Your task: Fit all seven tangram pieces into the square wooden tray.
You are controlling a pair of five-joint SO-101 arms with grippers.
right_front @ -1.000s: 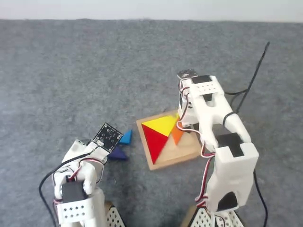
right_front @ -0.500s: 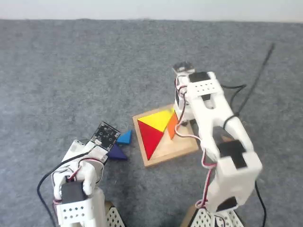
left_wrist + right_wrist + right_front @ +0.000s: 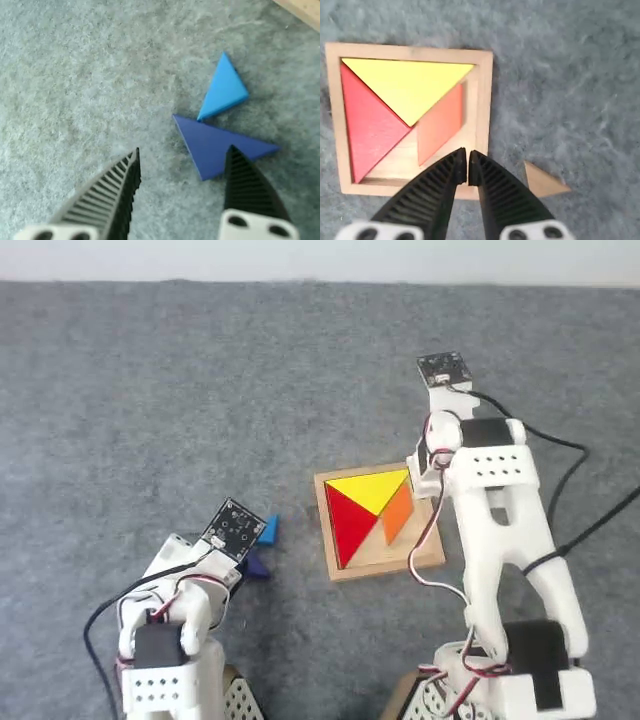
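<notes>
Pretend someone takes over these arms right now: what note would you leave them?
Left pincer: open, empty, over the dark blue triangle.
Right pincer: shut, empty, above the rim of the tray.
Done: yellow triangle, red triangle and orange piece lie in the tray.
Left: the dark blue triangle and light blue triangle lie together on the carpet; a tan triangle lies beside the tray. Fit these.

The counter (image 3: 140,380) is covered in a grey, felt-like fabric (image 3: 60,60) with a short, mottled nap (the fibres show plainly in the wrist views). Beyond its far edge runs a pale, plain band (image 3: 300,258); whether it is wall or backdrop cannot be told. The light is soft and even.
</notes>
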